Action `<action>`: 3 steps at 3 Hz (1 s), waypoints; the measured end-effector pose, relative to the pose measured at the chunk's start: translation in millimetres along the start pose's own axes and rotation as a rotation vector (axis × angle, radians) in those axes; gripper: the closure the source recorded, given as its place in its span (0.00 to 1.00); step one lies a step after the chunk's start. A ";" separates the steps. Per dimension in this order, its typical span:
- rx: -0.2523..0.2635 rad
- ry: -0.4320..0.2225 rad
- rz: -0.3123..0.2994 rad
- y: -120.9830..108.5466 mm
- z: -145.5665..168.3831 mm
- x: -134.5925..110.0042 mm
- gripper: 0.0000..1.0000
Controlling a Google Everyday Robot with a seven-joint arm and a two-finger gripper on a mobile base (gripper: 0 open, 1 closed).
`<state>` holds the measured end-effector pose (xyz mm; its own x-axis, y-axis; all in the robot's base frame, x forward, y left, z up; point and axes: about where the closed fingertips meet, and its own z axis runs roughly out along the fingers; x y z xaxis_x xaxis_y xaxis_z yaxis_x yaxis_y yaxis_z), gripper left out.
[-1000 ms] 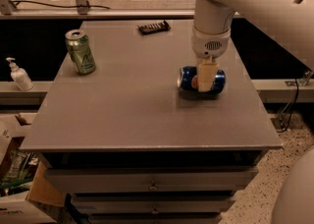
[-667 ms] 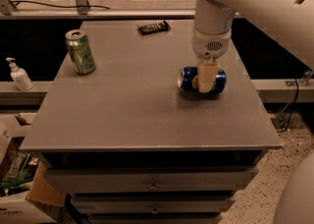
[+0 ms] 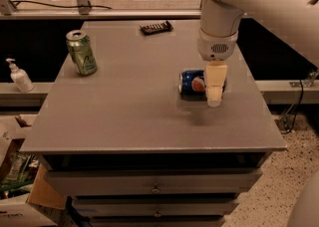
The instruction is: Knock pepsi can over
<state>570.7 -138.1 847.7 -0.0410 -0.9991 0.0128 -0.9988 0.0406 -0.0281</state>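
Observation:
The pepsi can point(image 3: 192, 82), dark blue with its round red-white-blue logo showing, lies on its side on the grey table point(image 3: 124, 116), right of centre. My gripper point(image 3: 215, 91) hangs down from the white arm point(image 3: 217, 27) and covers the can's right end. It is just above or touching the can; I cannot tell which.
A green can point(image 3: 82, 53) stands upright at the table's back left. A dark flat remote-like object point(image 3: 155, 27) lies at the back edge. A white pump bottle point(image 3: 18, 75) stands on a ledge left of the table. Drawers sit below the tabletop; boxes lie on the floor at left.
My gripper has shifted slightly right and toward the front, so more of the can's left side shows. The can still lies on its side in the same place.

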 end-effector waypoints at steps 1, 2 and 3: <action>0.013 -0.069 0.082 3.8 -3.6 12.2 0.00; 0.046 -0.209 0.238 16.6 -9.5 37.8 0.00; 0.123 -0.398 0.417 25.8 -22.1 75.0 0.00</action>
<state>541.3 -211.7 870.0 -0.3921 -0.8287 -0.3994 -0.8891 0.4528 -0.0667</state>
